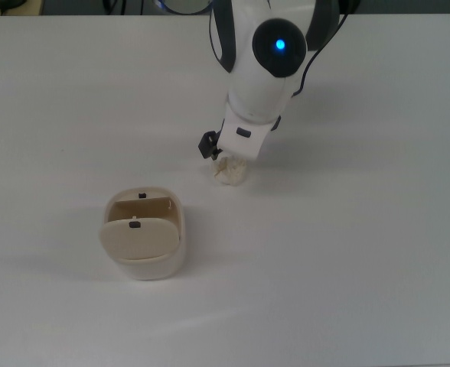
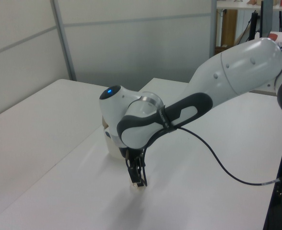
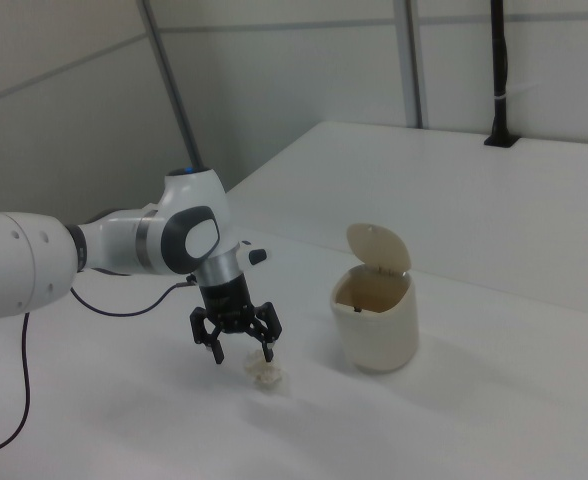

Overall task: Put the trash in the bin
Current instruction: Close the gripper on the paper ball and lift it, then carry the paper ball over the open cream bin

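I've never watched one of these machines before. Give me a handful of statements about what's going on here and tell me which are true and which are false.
1. The bin's lid stands open. True.
2. The paper wad is already inside the bin. False: it lies on the table, apart from the bin.
3. The end effector is right above the paper wad with its fingers spread. True.
4. The paper wad is lifted off the table. False: it rests on the table.
5. The bin lies tipped on its side. False: it stands upright.
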